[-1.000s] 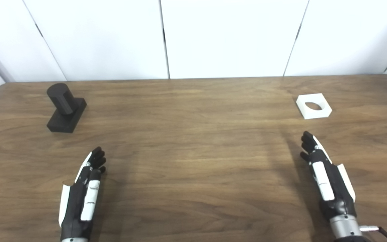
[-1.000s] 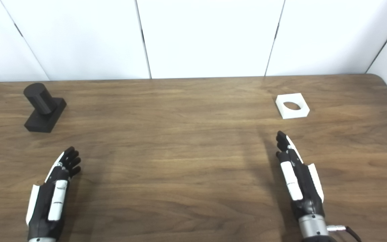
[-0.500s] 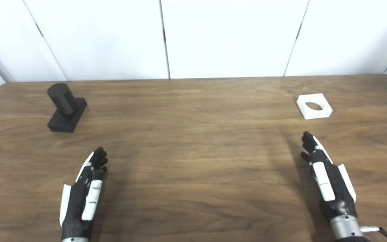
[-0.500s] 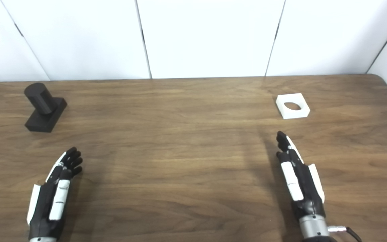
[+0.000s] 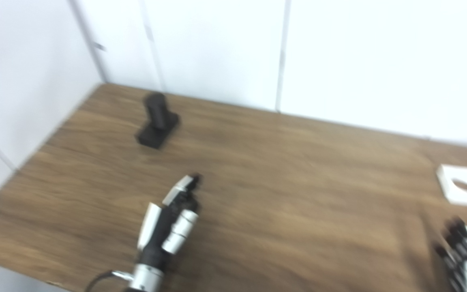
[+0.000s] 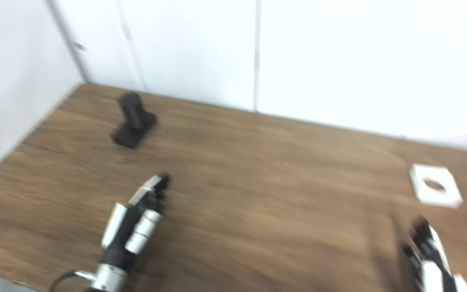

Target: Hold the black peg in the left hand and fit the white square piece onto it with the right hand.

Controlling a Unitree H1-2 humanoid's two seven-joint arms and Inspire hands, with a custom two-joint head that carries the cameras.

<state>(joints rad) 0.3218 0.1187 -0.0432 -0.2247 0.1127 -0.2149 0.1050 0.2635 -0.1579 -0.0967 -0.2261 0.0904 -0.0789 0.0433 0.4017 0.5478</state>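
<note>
The black peg (image 5: 157,120), a cylinder on a block base, stands on the wooden table (image 5: 282,170) left of centre, toward the back. The white square piece (image 5: 463,190) with a round hole lies flat at the right edge of the view. My left hand (image 5: 173,217) hovers open and empty over the table, well short of the peg. My right hand (image 6: 430,255) is open and empty at the bottom right, a little nearer than the white piece, partly cut off by the frame. Both views are blurred.
White wall panels (image 5: 339,61) stand behind the table and along its left side (image 5: 22,73). The table's near left edge (image 5: 22,263) shows at the bottom left.
The whole picture has swung left and tilted, so the camera moved. Both hands stay open and empty; the peg and the white piece lie where they were.
</note>
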